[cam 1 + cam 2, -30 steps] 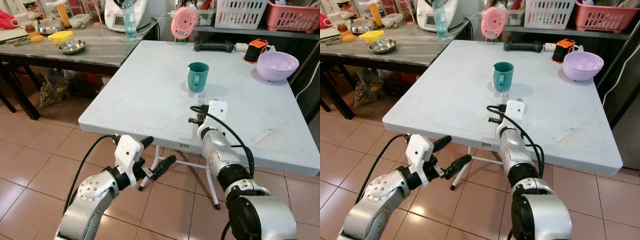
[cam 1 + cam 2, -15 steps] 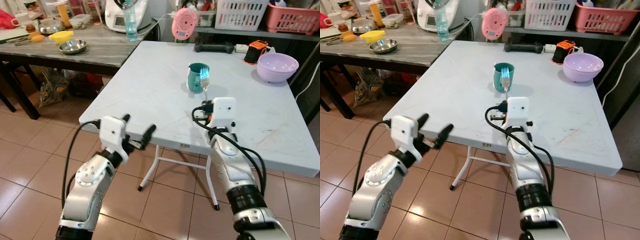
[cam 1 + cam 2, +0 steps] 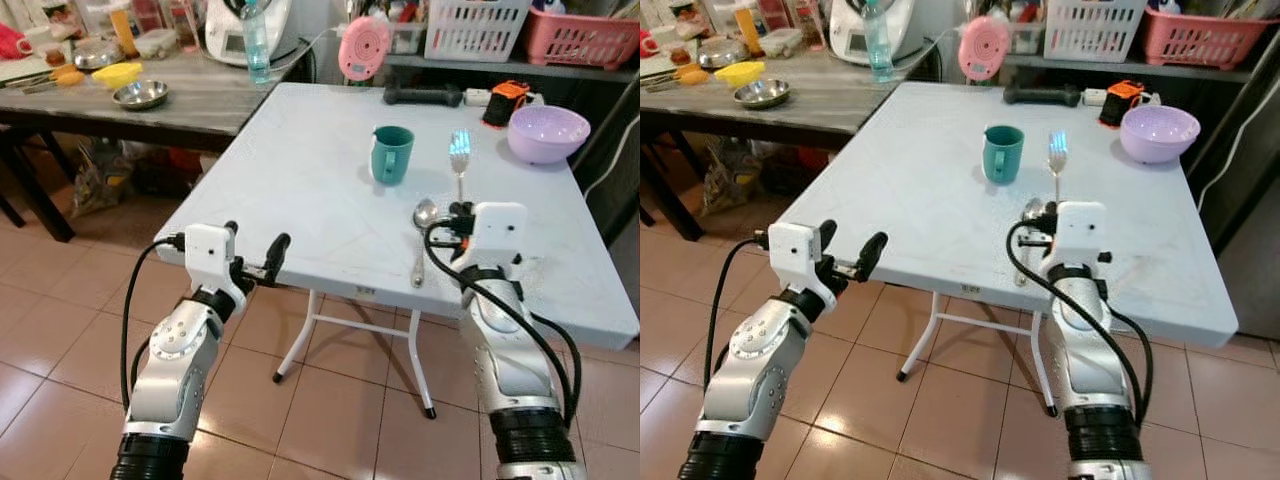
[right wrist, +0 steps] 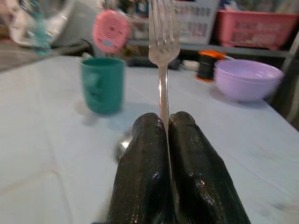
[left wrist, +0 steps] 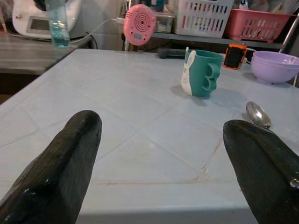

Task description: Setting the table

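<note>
Here right gripper pinches one fork; left gripper gapes empty; one spoon.

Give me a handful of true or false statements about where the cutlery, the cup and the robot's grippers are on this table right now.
1. The right gripper holds a silver metal fork upright. True.
2. A silver spoon lies on the white table. True.
3. The left gripper grips the teal plastic cup. False: it is open at the table's near edge, far from the cup.
4. The lilac plastic bowl is upside down. False: it stands open side up.
</note>
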Tool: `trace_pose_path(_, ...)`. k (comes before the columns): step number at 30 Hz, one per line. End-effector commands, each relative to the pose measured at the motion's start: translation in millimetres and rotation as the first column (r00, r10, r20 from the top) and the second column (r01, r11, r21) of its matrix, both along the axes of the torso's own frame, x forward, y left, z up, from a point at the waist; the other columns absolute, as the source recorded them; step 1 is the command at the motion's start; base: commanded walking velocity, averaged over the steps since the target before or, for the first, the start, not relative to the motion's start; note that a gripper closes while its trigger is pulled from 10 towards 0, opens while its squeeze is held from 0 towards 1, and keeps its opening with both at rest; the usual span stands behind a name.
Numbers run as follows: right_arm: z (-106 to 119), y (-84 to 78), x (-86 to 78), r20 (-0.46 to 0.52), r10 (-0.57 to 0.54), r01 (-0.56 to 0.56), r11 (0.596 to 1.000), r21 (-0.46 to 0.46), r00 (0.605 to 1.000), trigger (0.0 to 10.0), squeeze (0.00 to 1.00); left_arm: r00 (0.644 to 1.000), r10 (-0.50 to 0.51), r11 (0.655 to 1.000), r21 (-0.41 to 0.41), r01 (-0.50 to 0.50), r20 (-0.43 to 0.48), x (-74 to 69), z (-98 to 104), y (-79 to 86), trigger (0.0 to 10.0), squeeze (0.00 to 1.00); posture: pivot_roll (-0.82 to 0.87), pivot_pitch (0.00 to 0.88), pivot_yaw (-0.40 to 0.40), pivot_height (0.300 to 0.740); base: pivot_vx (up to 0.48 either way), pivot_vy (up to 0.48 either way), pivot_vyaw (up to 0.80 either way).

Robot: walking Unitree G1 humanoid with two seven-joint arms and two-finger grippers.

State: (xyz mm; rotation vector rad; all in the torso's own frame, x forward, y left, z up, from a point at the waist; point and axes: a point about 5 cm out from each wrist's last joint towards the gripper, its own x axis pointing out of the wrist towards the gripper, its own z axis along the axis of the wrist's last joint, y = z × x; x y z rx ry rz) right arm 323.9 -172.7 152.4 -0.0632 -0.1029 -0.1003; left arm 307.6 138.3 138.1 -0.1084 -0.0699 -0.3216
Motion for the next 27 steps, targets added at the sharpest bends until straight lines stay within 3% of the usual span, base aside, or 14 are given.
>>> trace_pose_path(1,7.3,-1.1,-1.5,0.024,-0.003,0.003,1.0,0.004,1.0,10.0,0.0,1.0,0.006,1.0,0.006,-0.007,0.018,3.8,4.0,0.5,10.0,0.0,-0.08,0.0,0.015,0.74,0.0,0.0,-0.71)
trace_pose_path(9,12.2,-3.1,-2.6,0.031,-0.014,0.014,1.0,-0.003,0.999,10.0,0.0,1.0,0.008,1.0,0.0,-0.008,0.019,5.4,3.5,1.5,10.0,0.0,-0.08,0.0,0.017,0.74,0.0,0.0,-0.59)
trace_pose_path(27,12.4,-3.0,-5.3,0.034,-0.033,0.033,0.999,0.004,0.999,10.0,0.0,1.0,0.002,1.0,0.009,-0.003,0.023,7.1,2.8,1.7,10.0,0.0,-0.08,0.0,0.024,0.74,0.0,0.362,-0.48)
